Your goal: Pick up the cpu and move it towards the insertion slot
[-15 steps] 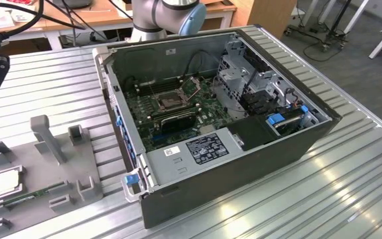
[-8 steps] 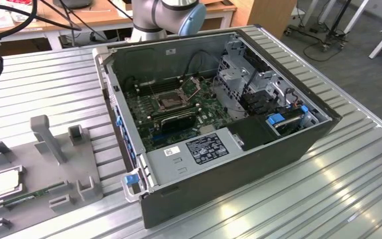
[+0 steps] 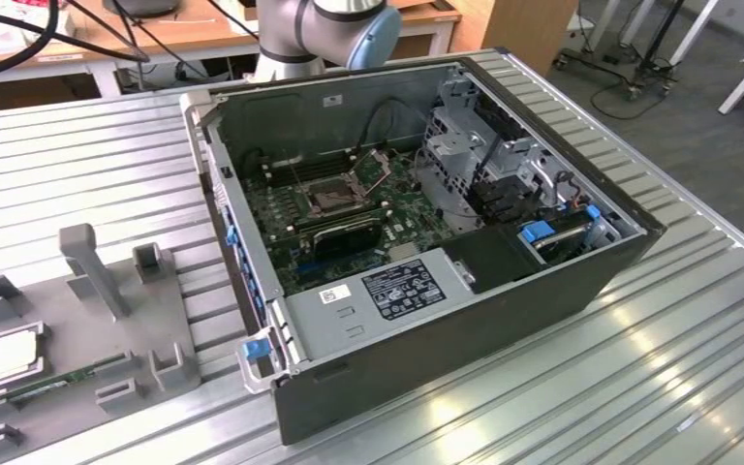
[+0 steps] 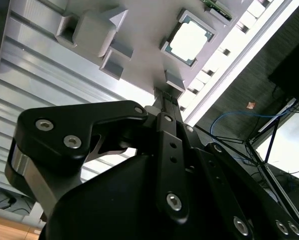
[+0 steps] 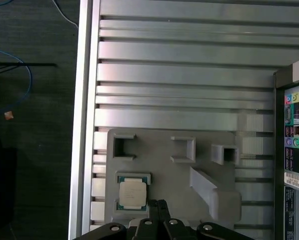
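Black linkage and bolt heads of my gripper crowd both wrist views. The jaws look drawn together, tips meeting with nothing between them, and they hang over the grey fixture plate a little to one side of the cpu, apart from it.

That chip lies flat, silvery top up, in a bracketed nest near the plate's corner, along the plate edge closest to the table's rim. In the exterior view a green memory stick lies in the next groove. The insertion slot is well apart, on the green board inside the open computer case.

I judge the cpu light, thin and stiff, its metal lid slick and its underside delicate. I would take it across two opposite edges of the pale rim, where the nest's brackets leave gaps, with a gentle squeeze and the chip kept level.
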You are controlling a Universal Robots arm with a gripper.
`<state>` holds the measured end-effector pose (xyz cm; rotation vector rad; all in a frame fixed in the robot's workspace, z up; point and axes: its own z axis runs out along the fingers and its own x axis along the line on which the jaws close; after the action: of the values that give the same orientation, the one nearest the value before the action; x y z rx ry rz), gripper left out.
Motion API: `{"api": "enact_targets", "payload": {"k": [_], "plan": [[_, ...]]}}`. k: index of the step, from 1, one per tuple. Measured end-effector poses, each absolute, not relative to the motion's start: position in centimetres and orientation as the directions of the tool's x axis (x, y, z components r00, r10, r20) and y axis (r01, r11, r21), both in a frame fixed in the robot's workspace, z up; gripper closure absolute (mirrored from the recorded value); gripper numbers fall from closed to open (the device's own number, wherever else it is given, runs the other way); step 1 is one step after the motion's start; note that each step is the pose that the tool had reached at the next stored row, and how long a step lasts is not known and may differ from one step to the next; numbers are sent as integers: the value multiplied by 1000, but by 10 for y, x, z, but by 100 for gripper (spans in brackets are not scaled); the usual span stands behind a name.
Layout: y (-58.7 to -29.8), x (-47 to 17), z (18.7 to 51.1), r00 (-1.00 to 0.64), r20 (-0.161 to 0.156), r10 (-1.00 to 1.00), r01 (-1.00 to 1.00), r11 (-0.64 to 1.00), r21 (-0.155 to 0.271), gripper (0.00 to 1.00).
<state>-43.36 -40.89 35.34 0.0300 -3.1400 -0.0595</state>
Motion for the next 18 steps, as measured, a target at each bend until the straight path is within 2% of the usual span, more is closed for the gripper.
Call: {"api": "enact_targets", "payload": {"k": [18], "plan": [[-409, -446, 352, -1000, 1, -19, -19, 999, 38, 89]]}}
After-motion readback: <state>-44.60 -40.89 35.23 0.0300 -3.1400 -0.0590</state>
